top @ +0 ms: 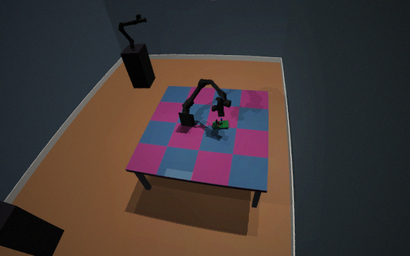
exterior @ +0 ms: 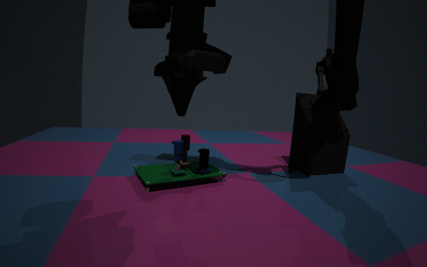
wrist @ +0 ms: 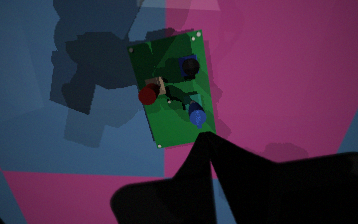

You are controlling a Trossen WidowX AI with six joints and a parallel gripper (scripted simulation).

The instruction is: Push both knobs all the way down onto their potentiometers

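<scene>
Checkered table (top: 216, 168) (exterior: 168, 225) (wrist: 300, 60) bore the green board (top: 225, 124) (exterior: 154, 173) (wrist: 172, 127), centre-left in the exterior view; claw (top: 220, 114) (exterior: 181, 114) (wrist: 205, 137) above, fingers together, nothing gripped; blue knob (exterior: 178, 146) (wrist: 198, 118) stood raised.

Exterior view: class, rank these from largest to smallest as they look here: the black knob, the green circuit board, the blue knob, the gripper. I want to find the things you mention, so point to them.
1. Gripper (top: 220, 115) (exterior: 181, 115) (wrist: 205, 137)
2. Green circuit board (top: 225, 124) (exterior: 158, 174) (wrist: 170, 130)
3. Black knob (top: 216, 122) (exterior: 204, 159) (wrist: 190, 66) and blue knob (top: 221, 119) (exterior: 178, 147) (wrist: 197, 117): too alike to rank surely.
</scene>
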